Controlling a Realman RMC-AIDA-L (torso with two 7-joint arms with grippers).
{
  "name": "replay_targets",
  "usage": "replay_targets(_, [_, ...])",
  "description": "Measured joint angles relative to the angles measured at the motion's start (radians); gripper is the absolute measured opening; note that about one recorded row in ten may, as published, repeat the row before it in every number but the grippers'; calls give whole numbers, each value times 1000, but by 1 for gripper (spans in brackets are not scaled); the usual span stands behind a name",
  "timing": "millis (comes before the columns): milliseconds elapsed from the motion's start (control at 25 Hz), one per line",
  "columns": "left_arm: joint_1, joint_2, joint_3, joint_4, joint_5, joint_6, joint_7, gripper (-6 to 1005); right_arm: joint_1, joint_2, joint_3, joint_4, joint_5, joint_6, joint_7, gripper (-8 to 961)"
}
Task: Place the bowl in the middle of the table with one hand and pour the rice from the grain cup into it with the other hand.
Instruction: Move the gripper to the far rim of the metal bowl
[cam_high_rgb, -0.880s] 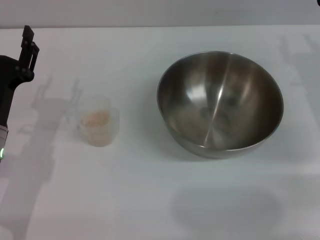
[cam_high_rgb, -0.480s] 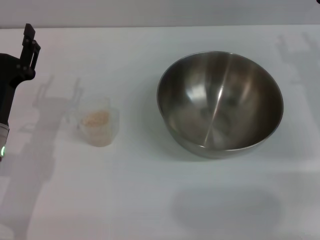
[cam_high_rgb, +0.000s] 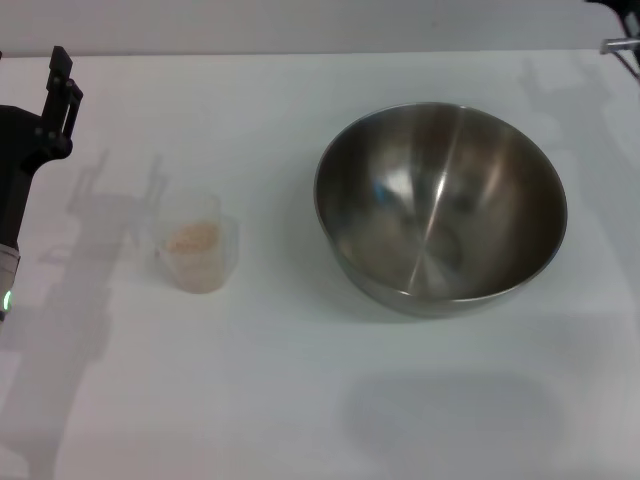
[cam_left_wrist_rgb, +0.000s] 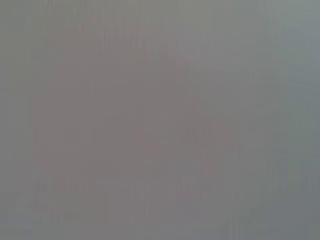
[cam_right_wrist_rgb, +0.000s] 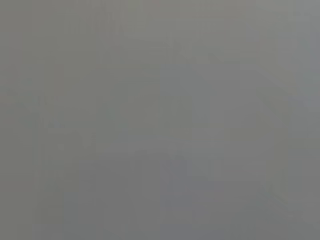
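On the white table (cam_high_rgb: 300, 400) the steel bowl (cam_high_rgb: 440, 205) sits right of centre, not yet centred, while the grain cup (cam_high_rgb: 195, 243) of rice (cam_high_rgb: 191, 238) stands upright well to its left. Left claw (cam_high_rgb: 58, 95) hovers near the cup, likely to grasp it; its opening cannot be told. Right claw (cam_high_rgb: 622, 40) barely shows at the far corner.

I see a plain white flat bench (cam_high_rgb: 300, 400) filling my view, soft grey shadows across it, and a pale grey wall strip (cam_high_rgb: 300, 25) behind it.
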Motion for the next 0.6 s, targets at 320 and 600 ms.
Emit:
replay_targets(320, [-3,1,0,1,0,-2,-4,668,-144,15,175,-561,-221,672,5,689])
replay_targets(600, [-6,-1,0,-2,0,4,-10,667,-180,29,236,-876,-235,1174,-14,690])
